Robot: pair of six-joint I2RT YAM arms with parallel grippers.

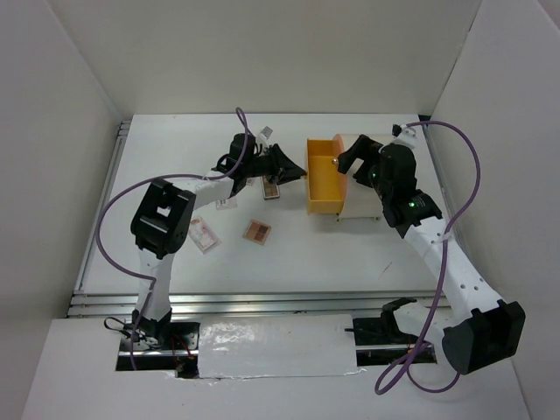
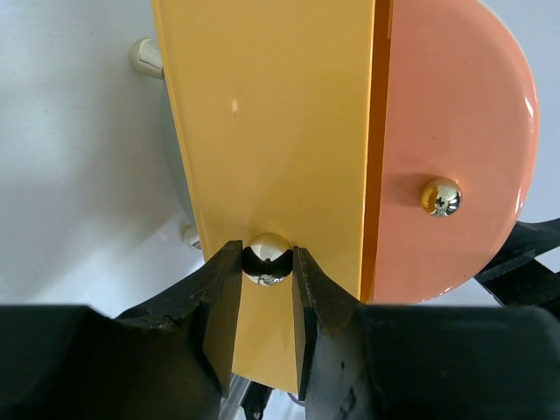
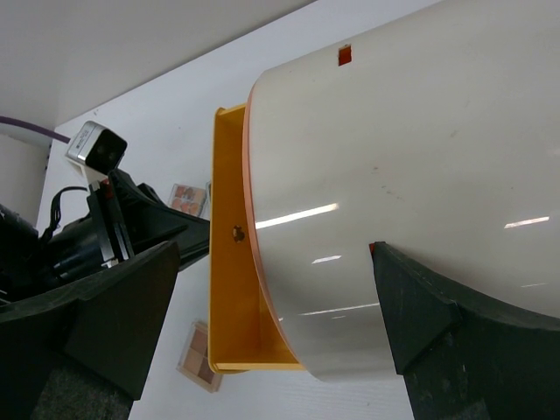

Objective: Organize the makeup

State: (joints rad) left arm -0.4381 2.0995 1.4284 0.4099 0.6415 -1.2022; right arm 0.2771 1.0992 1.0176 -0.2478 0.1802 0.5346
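Black fingers of the left gripper fill the bottom of the left wrist view, clamped on a shiny round knob on the front of the orange drawer. Seen from overhead, that drawer stands pulled out toward frame left from the cream container. It sits upper right of centre, its long axis running up and down the frame.

The right gripper straddles the container with its jaws spread wide. One finger lies against the cream wall; the other stands clear, by the container's pink end.

Makeup lies left of the drawer on the white table:
- A brown palette sits near centre, slightly tilted.
- A pink-white packet lies near it on the left, its long axis running upper left to lower right.
- Another palette is half under the left arm, its long axis up and down.

Bare table runs across the lower part of the frame to the near rail. White walls close the left, top and right edges.
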